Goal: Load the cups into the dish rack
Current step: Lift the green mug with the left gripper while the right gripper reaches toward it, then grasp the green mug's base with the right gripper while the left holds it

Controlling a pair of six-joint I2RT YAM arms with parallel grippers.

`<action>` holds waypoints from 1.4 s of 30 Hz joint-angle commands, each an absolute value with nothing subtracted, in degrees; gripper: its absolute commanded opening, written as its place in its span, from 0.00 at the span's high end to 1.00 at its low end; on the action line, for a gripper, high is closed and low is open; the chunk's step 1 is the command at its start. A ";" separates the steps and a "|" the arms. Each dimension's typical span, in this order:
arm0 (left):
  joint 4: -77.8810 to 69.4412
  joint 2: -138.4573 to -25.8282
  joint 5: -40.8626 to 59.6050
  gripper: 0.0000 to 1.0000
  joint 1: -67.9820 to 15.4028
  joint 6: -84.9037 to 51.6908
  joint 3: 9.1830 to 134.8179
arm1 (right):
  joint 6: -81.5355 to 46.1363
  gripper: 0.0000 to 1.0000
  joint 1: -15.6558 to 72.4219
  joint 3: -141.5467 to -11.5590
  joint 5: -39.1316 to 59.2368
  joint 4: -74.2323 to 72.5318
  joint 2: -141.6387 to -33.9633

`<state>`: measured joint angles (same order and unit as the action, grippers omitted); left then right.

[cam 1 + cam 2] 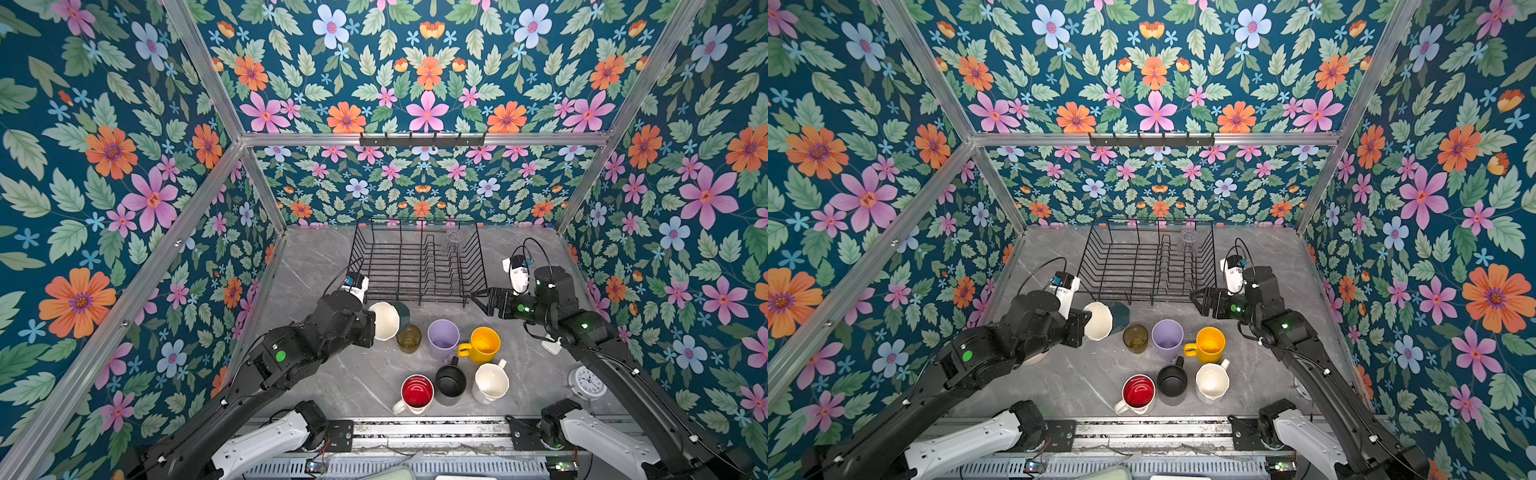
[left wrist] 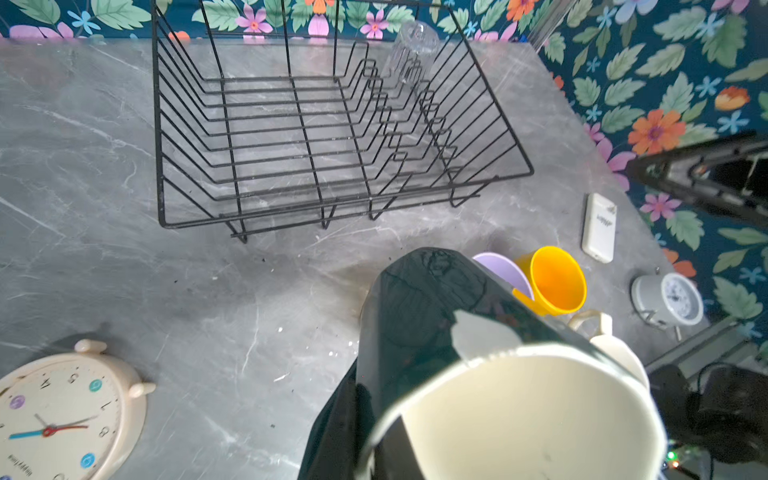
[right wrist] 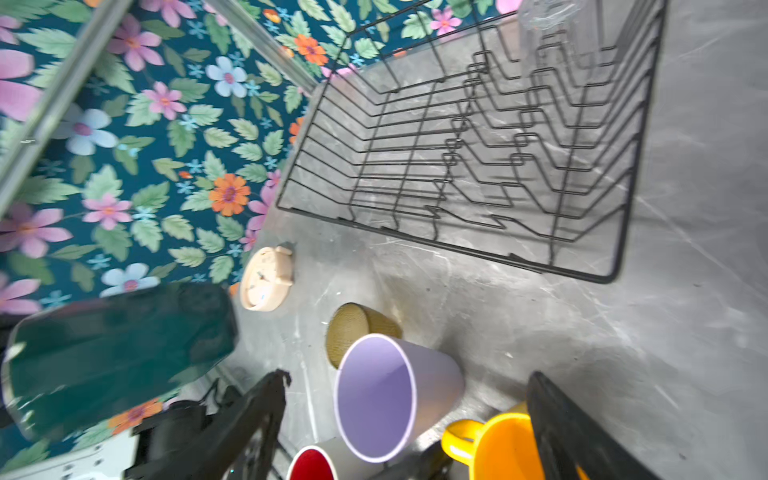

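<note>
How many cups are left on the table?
6, before the rack: olive glass, lilac tumbler, yellow mug in the far row; red-lined mug, black mug, cream mug nearer. None seems hidden.

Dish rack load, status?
Left gripper shut on dark green mug, held tilted just short of the dish rack. Right gripper open, empty, at rack's near right corner. Clear glass racked; nothing between mug and rack.

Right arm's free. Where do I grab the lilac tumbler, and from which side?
Probably best: come straight down with the right gripper and pinch the far rim wall of the lilac tumbler. It stands upright, open-mouthed and handleless, with the olive glass and yellow mug close on both sides.
</note>
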<state>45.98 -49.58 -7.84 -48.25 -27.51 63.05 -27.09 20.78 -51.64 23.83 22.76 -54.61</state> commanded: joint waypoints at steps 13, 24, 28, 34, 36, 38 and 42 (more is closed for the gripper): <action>3.11 -52.88 45.03 1.00 -22.84 -37.07 50.13 | -37.50 0.07 20.69 -44.46 46.95 -10.37 -53.96; -17.25 -55.76 55.93 1.00 -21.10 -51.88 43.32 | -38.15 0.01 21.47 -41.75 52.10 -28.10 -55.91; -19.95 -56.05 57.33 1.00 -21.14 -53.47 42.21 | -35.93 0.01 23.06 -42.36 51.48 -29.50 -57.49; -24.50 -56.43 59.85 1.00 -21.16 -56.31 40.28 | -31.98 0.01 26.27 -44.33 51.40 -29.99 -60.99; -24.79 -56.43 60.35 1.00 -21.19 -56.51 40.06 | -31.92 0.01 26.78 -44.80 51.81 -31.35 -62.15; -25.08 -56.35 60.72 1.00 -21.20 -56.43 39.90 | -31.73 0.01 27.28 -45.40 52.24 -31.98 -63.22; -25.90 -56.34 61.17 1.00 -21.20 -56.88 39.64 | -30.85 0.01 28.67 -46.61 53.11 -32.27 -65.64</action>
<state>-19.77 -56.62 59.42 -21.28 -55.77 39.53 -32.36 27.99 -45.78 51.40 -29.52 -64.60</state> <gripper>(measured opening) 0.093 0.988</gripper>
